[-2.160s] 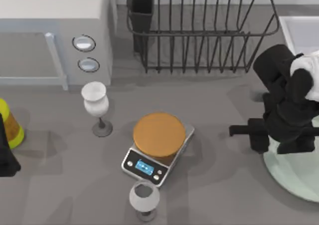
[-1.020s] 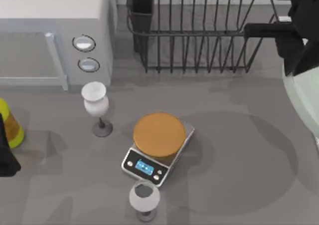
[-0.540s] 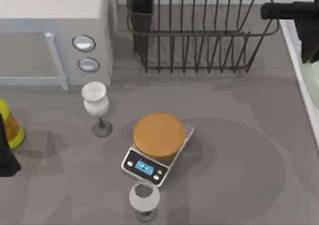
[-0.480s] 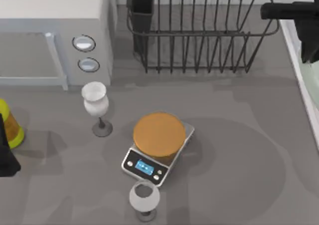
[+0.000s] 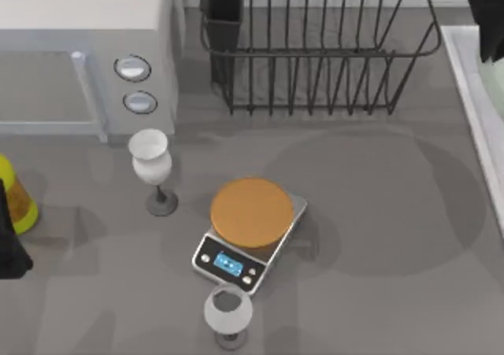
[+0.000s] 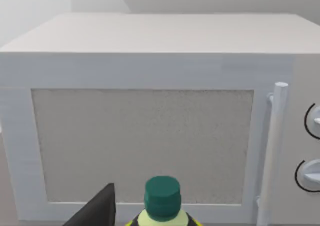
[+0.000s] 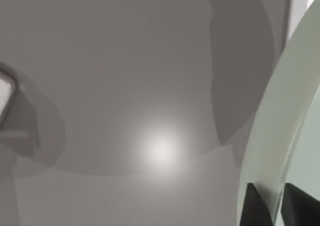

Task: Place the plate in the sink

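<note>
The pale mint-green plate point(image 7: 280, 110) stands on edge in the right wrist view. My right gripper point(image 7: 276, 208) is shut on its rim, one black finger on each face. From above, the right arm point(image 5: 482, 5) is at the far right corner, over the sink. The sink's pale raised rim point(image 5: 470, 87) runs down the table's right edge, with a strip of the plate point(image 5: 496, 107) showing inside it. My left gripper point(image 5: 8, 241) is parked at the table's left edge.
A black wire dish rack point(image 5: 315, 48) stands just left of the sink. A white microwave point(image 5: 79, 48) is at the back left, a yellow bottle point(image 5: 14, 197) in front of it. A scale point(image 5: 248, 229) topped by an orange-brown disc and two wine glasses point(image 5: 151, 166) point(image 5: 228, 314) stand mid-table.
My right arm lifted the plate from the front right of the table and carried it back and to the right, over the sink. The left arm stayed still.
</note>
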Motion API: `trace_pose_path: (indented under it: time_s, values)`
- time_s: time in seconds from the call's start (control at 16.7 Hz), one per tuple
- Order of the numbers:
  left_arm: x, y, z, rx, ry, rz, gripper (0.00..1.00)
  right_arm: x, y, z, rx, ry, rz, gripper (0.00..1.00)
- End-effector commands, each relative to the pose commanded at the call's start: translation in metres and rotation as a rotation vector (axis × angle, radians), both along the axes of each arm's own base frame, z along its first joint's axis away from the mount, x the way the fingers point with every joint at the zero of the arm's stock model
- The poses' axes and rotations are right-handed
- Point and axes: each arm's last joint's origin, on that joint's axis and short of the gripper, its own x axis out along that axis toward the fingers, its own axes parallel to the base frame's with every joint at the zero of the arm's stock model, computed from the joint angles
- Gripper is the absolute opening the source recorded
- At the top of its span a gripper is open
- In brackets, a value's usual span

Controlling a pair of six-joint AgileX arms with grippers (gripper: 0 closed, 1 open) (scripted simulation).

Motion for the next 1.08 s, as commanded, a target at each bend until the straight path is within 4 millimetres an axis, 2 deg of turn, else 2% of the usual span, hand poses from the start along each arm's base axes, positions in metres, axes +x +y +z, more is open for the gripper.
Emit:
trace_pose_path:
  time_s: [0.24,0.42,0.6,0.9,1.08]
  values:
    - [0.000,0.000,0.000,0.000,0.000,0.000,1.00,0.075,-0.053,-0.062,-0.009,0.041,0.002,0.00]
    - [0.000,0.000,0.000,0.000,0.000,0.000,1.00,0.103,-0.100,-0.101,-0.008,0.052,0.003,0.00]
    - [0.000,0.000,0.000,0.000,0.000,0.000,1.00,0.112,-0.129,-0.120,-0.007,0.055,0.003,0.00]
    - [0.000,0.000,0.000,0.000,0.000,0.000,1.00,0.113,-0.131,-0.122,-0.007,0.055,0.003,0.00]
    - [0.000,0.000,0.000,0.000,0.000,0.000,1.00,0.113,-0.131,-0.122,-0.007,0.055,0.003,0.23]
